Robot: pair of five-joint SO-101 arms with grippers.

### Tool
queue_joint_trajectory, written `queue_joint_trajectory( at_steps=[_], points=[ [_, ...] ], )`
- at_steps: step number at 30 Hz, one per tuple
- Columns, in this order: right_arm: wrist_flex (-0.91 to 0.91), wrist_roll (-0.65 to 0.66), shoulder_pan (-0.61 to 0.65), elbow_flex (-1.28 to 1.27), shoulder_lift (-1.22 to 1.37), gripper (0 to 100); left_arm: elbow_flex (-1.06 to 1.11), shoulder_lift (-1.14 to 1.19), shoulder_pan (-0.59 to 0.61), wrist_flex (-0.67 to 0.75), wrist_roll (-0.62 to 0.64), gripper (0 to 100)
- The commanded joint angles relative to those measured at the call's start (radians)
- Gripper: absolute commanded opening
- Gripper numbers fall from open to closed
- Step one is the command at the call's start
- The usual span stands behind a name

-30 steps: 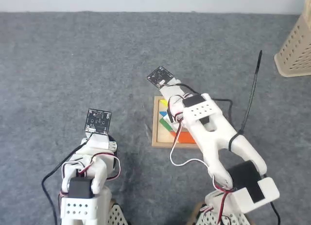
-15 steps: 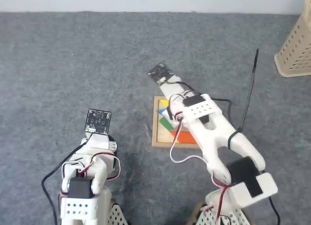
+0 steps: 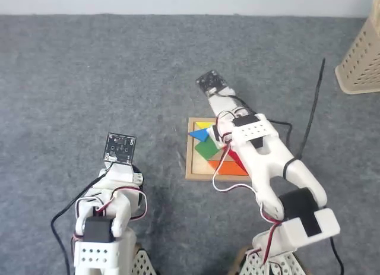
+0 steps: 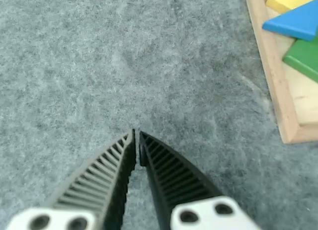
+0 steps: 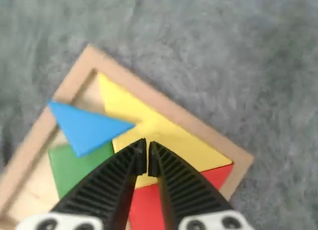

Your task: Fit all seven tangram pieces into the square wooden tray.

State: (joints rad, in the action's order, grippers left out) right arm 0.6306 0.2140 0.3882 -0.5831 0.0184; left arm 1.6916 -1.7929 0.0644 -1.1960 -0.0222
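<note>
Five colours of tangram show inside the square wooden tray (image 5: 171,108), and the job looks close to finished but not done. Pressed together at the tips, the right gripper (image 5: 147,141) hangs directly over the large yellow triangle (image 5: 179,143), which lies flat against the rim. Just beside the tips, the blue triangle (image 5: 84,128) sits askew: one corner reaches onto the rim while its body overlaps the yellow and the green piece (image 5: 74,168), so it appears to rest on top rather than in its slot. The red piece (image 5: 216,179) lies under the fingers toward the wrist, flush with the yellow. From above, an orange piece (image 3: 221,166) fills the tray's edge below the arm, which hides whatever else lies there. Pale bare wood beyond the green suggests room for more.

All pieces are flat, straight-edged blocks with a smooth painted finish; the tray is light, unpainted wood with a raised border. It rests on a coarse grey carpet (image 3: 119,73). Well apart from the tray, the left gripper (image 4: 137,134) hovers over that carpet, ribbed black fingers closed and holding nothing.
</note>
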Motion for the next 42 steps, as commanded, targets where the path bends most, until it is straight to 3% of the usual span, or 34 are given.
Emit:
queue_joint_trajectory(
  at_steps=[1, 7, 15, 23, 29, 42],
  points=[
    [-0.041, -0.068, 0.056, 0.071, -0.122, 0.6, -0.005, -0.003, 0.006, -0.005, 0.009, 1],
    [-0.154, -0.072, 0.191, 0.064, -0.044, 0.6, -0.005, -0.003, 0.005, -0.005, 0.009, 1],
    [-0.274, -0.072, 0.197, 0.064, 0.094, 0.6, -0.005, -0.003, 0.005, -0.005, 0.009, 1],
    [-0.266, -0.063, 0.199, 0.041, 0.104, 0.6, -0.005, -0.003, 0.005, -0.005, 0.009, 1],
    [-0.211, 0.034, 0.196, 0.018, 0.091, 0.6, -0.005, -0.003, 0.005, -0.005, 0.009, 1],
    [-0.186, 0.04, 0.196, -0.127, -0.15, 0.6, -0.005, -0.003, 0.005, -0.005, 0.009, 1]
  ],
)
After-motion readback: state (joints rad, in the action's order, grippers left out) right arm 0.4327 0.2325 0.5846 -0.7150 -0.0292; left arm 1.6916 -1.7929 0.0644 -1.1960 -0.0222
